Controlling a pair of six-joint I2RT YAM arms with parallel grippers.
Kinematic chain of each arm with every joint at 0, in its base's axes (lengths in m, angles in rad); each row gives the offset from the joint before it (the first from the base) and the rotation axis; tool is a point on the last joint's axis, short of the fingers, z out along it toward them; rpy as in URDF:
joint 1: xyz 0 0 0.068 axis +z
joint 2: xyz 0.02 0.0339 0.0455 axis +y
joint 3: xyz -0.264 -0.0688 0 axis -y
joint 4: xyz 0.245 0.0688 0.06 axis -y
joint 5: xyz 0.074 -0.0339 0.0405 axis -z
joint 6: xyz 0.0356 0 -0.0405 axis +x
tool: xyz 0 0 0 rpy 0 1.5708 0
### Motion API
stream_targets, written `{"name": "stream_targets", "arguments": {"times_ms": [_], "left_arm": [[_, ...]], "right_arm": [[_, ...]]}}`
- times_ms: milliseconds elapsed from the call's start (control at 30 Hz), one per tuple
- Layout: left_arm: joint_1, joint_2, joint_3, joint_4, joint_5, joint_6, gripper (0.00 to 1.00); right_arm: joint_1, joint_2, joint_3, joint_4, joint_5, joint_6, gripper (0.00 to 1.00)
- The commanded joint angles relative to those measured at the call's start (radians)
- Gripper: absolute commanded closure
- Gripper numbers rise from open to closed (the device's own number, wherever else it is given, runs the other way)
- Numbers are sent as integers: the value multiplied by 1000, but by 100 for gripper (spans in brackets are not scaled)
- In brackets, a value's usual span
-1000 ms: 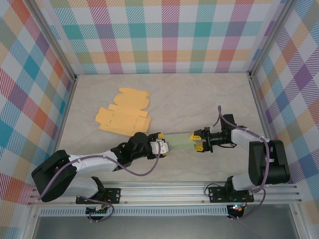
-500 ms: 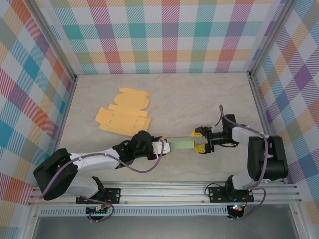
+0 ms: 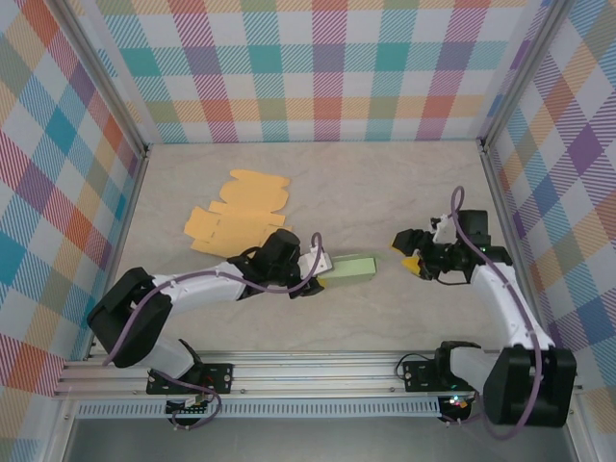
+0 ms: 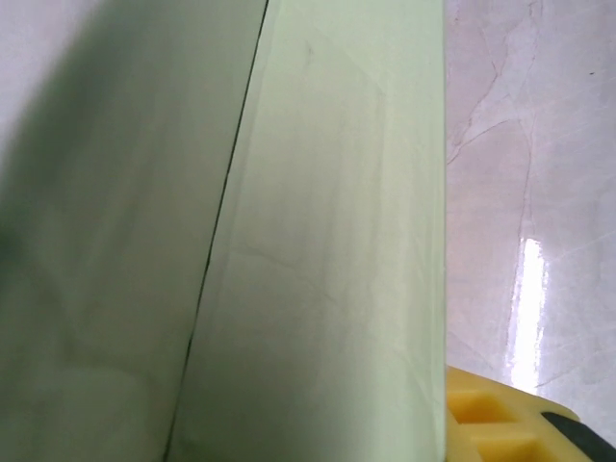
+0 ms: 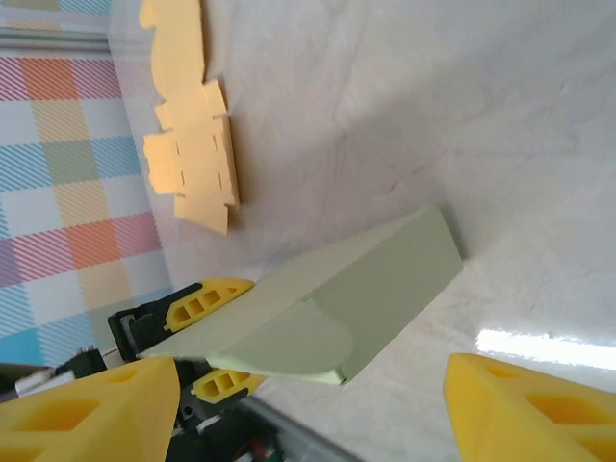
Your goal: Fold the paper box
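Observation:
The paper box (image 3: 351,269), pale green and partly folded into a long wedge, lies near the middle of the table. My left gripper (image 3: 316,273) is shut on its left end. In the right wrist view, the left arm's yellow fingers (image 5: 207,294) sit above and below the box (image 5: 375,279), whose rounded flap faces the camera. The box (image 4: 318,241) covers most of the left wrist view, with one yellow fingertip (image 4: 500,423) at the lower right. My right gripper (image 3: 406,251) (image 5: 308,414) stands open to the right of the box, apart from it, with nothing between its fingers.
Flat orange cardboard blanks (image 3: 241,219) (image 5: 192,159) lie at the back left, just behind the left arm. Plaid walls close in the marble-patterned table (image 3: 385,183) on three sides. An aluminium rail (image 3: 318,371) runs along the near edge.
My right gripper has let go of the box's right end, opened wider and drawn back to the right. The left gripper has tightened on the box and kept it in about the same place.

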Motion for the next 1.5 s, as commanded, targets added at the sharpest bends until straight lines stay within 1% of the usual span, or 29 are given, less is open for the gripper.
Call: {"name": "stream_targets", "arguments": {"times_ms": [0,233,333,500,733,800,933,1033,1233,1467], "left_arm": [[18,44,44,-83,72,-27,60],[32,108,98,-150,112,6,60],[40,123,124,-193,143,16,60],[42,118,119,-185,131,16,60],[42,115,122,-185,125,17,59],[43,115,122,-183,118,17,59],[42,120,126,-174,106,14,59],[42,123,128,-163,101,8,58],[43,140,154,-183,83,2,58],[42,135,149,-159,73,-18,58]], "right_arm": [[21,-72,17,-11,75,-102,29],[95,-115,16,36,149,-206,32],[136,-84,20,59,167,-237,32],[223,-32,44,74,292,-285,30],[269,52,74,111,320,-328,31],[278,76,84,116,322,-331,35],[302,104,103,105,328,-330,48],[323,106,104,87,360,-324,55],[346,102,83,84,380,-305,58],[366,90,72,87,374,-276,56]]}}
